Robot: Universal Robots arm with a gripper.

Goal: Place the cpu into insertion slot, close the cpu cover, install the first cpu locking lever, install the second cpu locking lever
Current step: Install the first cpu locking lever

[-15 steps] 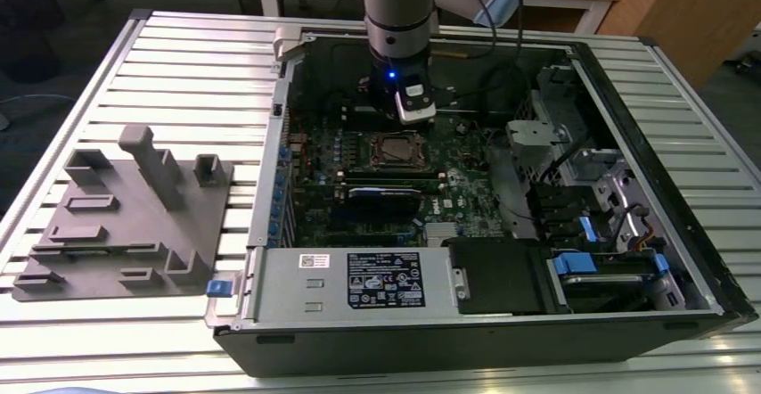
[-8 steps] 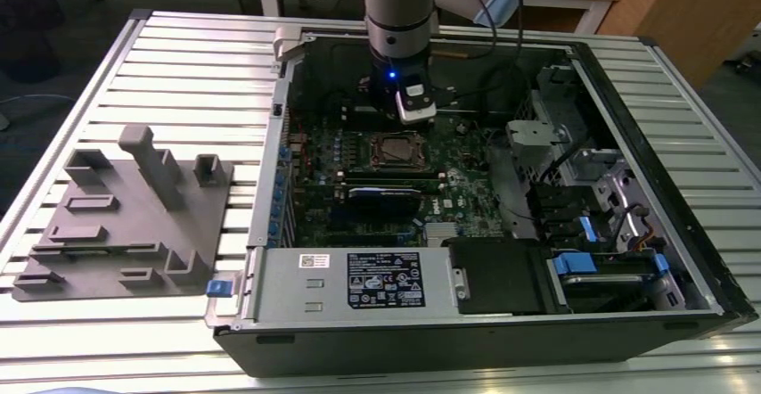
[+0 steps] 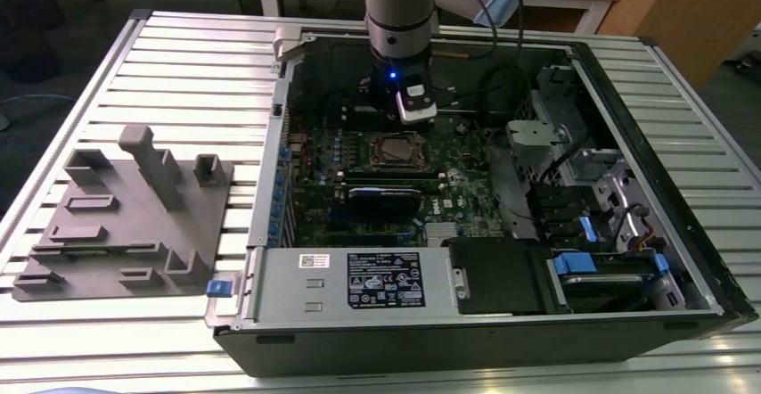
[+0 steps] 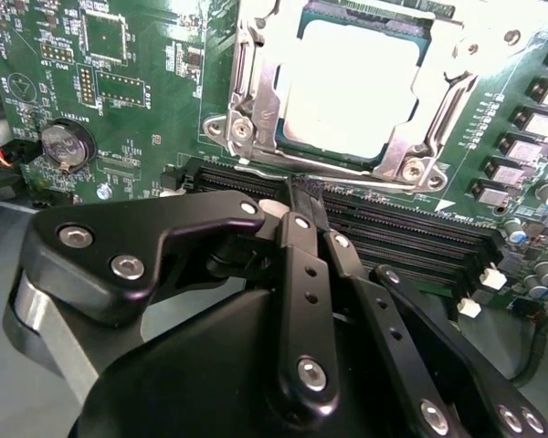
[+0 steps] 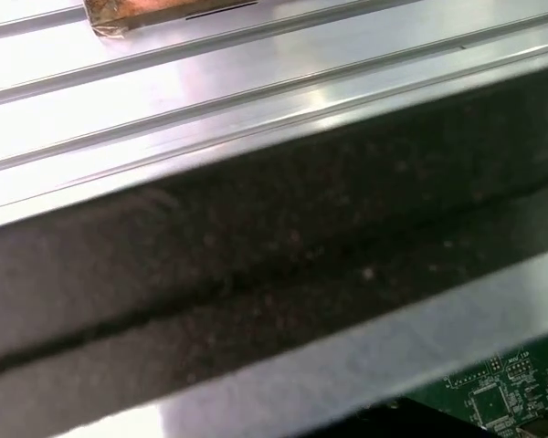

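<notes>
In the second wrist view the cpu (image 4: 352,87) lies flat in the insertion slot (image 4: 297,151), its pale metal top showing through the window of the cpu cover (image 4: 256,100). The silvery cover is down over the chip. A thin metal lever rod (image 4: 347,175) runs along the socket edge nearest my gripper. My gripper (image 4: 306,193) is shut with nothing between its black fingers, and its tips hover just beside that edge, over the memory slots. In the exterior view the gripper (image 3: 413,116) hangs inside the open computer case, just behind the insertion slot (image 3: 391,150).
Long black memory slots (image 4: 411,228) and a coin battery (image 4: 62,144) flank the socket. A memory stick (image 3: 383,192), power supply (image 3: 356,278) and drive bays (image 3: 594,225) crowd the case. A grey fixture block (image 3: 125,216) sits on the slatted table. The case wall (image 5: 256,246) is close.
</notes>
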